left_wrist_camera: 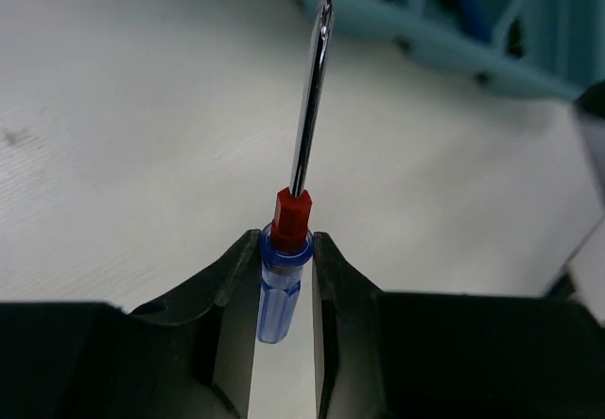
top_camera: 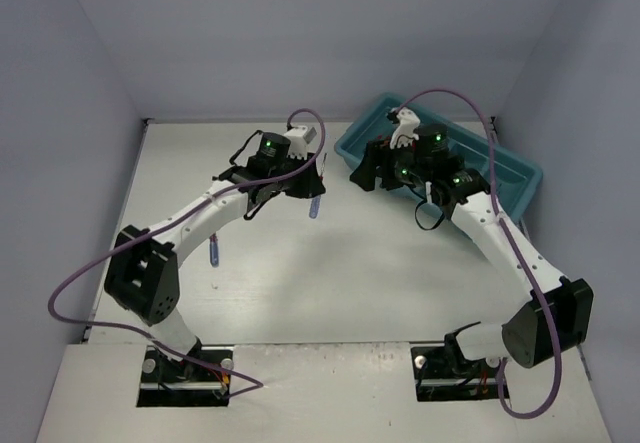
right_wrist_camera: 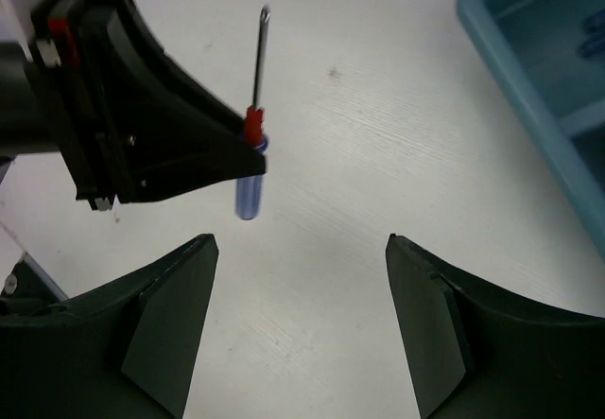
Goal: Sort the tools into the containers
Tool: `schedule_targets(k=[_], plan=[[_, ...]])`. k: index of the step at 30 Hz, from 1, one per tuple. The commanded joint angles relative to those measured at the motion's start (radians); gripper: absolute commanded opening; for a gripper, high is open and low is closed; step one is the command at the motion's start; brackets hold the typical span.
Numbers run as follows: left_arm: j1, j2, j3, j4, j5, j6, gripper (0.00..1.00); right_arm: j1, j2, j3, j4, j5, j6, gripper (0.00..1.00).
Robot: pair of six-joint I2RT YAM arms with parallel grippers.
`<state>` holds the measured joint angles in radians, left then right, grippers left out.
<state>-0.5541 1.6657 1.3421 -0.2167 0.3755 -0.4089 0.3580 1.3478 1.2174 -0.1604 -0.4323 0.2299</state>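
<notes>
Your blue-handled screwdriver (left_wrist_camera: 301, 168), w/ a red collar, is pinched in the left claw (left_wrist_camera: 286, 239). The jaws are narrow and clamped on the handle just below the collar. In the left wrist view the bare shaft points to 12 o'clock, toward the tray (left_wrist_camera: 444, 36). The handle's butt is clear of the table (top_camera: 330, 283).

From the top cam, the held tool (top_camera: 316, 206) sits approx mid-table under the left claw (top_camera: 312, 191). The teal tray (top_camera: 520, 171) lies at 2 o'clock from it, near the far right corner. A second screwdriver (top_camera: 214, 251), also blue, lies flat on the table at 8 o'clock from the held one, just beside your left arm.

The right claw (right_wrist_camera: 298, 241) is wide w/ nothing between the jaws. In the top cam the right claw (top_camera: 365, 173) sits at 2 o'clock from the left one, btwn it and the tray's near corner. Its wrist cam has the left claw (right_wrist_camera: 255, 159) and the tool (right_wrist_camera: 250, 168) at 10 o'clock, and the tray (right_wrist_camera: 529, 97) at 2 o'clock.

The left wrist cam shows red and blue shapes inside the tray, too blurred to name.
</notes>
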Motion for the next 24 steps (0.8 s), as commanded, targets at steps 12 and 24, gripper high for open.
schedule_targets(k=[12,24], plan=[[0.014,-0.079,0.014,0.536,0.032,-0.6,0.0,0.188,0.054,0.043,0.144,0.055,-0.067,0.69],[0.016,-0.124,-0.038,0.543,0.031,-0.616,0.0,0.191,0.075,0.085,0.141,0.169,-0.103,0.6]])
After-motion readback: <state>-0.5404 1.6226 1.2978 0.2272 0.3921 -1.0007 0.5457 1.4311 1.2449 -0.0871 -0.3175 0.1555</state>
